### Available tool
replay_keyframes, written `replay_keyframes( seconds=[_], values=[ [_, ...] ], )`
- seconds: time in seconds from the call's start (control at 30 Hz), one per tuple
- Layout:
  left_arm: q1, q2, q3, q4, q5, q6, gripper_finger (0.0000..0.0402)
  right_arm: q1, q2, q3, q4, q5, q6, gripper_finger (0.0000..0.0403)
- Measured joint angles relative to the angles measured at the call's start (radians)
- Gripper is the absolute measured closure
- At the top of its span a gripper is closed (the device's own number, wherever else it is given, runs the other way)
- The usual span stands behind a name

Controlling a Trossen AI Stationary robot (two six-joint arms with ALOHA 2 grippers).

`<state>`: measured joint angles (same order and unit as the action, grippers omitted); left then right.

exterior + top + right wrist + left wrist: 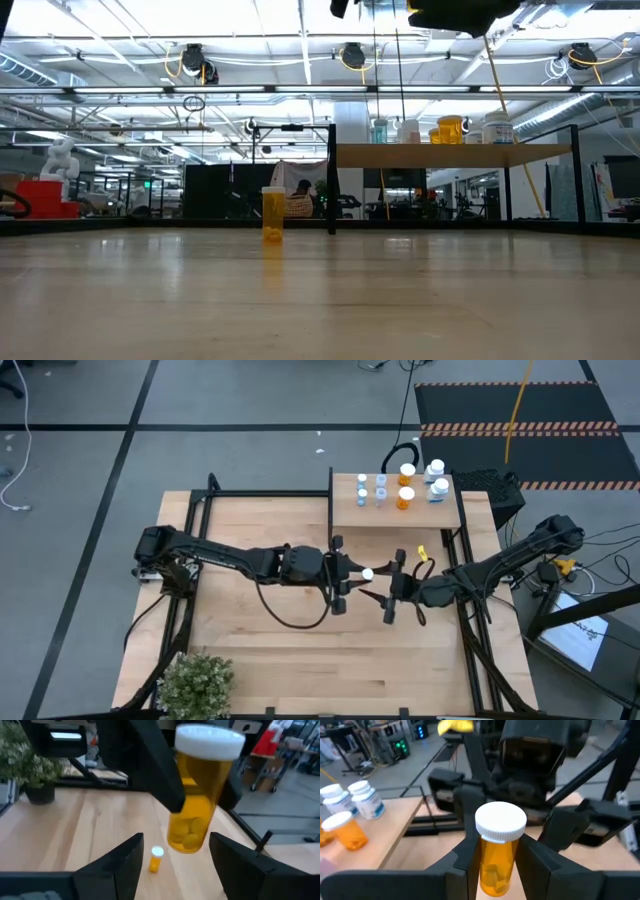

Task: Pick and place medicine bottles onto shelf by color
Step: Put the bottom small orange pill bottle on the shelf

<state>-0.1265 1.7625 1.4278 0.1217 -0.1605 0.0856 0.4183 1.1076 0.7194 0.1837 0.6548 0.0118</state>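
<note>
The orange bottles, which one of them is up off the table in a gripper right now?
The white-capped orange bottle clamped upright between the left gripper fingers at mid-table. The other orange ones stand on the shelf, and a small one on the tabletop.

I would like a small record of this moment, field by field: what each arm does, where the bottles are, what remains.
left gripper: mid-table, jaws shut on orange bottle, held upright above the table
right gripper: facing the left one, jaws open, bottle just beyond its fingertips
shelf: holds pale blue and orange bottles
small orange bottle: stands on the table, apart from the shelf
remaining: held bottle and the standing one are not yet shelved
</note>
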Motion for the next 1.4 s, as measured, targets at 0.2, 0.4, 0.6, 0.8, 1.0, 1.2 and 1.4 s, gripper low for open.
replay_keyframes(
  seconds=[0.2,0.4,0.6,0.8,1.0,1.2,1.4],
  values=[
    [0.0,0.006,0.001,0.017,0.013,-0.009,0.0293,0.0,0.0,-0.012,0.061,0.003,-0.036,0.0181],
    [0.0,0.005,0.0,0.011,0.012,-0.01,0.0293,0.0,0.0,-0.012,0.108,0.003,-0.051,0.0204],
    [0.001,0.005,0.0,0.003,0.013,-0.001,0.0293,0.0,0.0,-0.012,0.108,0.003,-0.051,0.0258],
    [-0.002,0.005,0.0,-0.001,0.013,0.026,0.0293,0.0,-0.001,-0.012,0.108,0.003,-0.051,0.0301],
    [-0.002,0.005,0.0,-0.022,0.018,0.045,0.0278,0.0,0.0,-0.012,0.104,0.002,-0.055,0.0309],
    [-0.002,-0.02,0.001,-0.112,0.021,0.036,0.0213,0.0,-0.001,-0.011,0.101,0.002,-0.053,0.0294],
    [-0.002,-0.088,0.0,-0.279,-0.009,0.049,0.0166,-0.003,-0.001,-0.011,0.049,-0.001,-0.02,0.0301]
  ],
)
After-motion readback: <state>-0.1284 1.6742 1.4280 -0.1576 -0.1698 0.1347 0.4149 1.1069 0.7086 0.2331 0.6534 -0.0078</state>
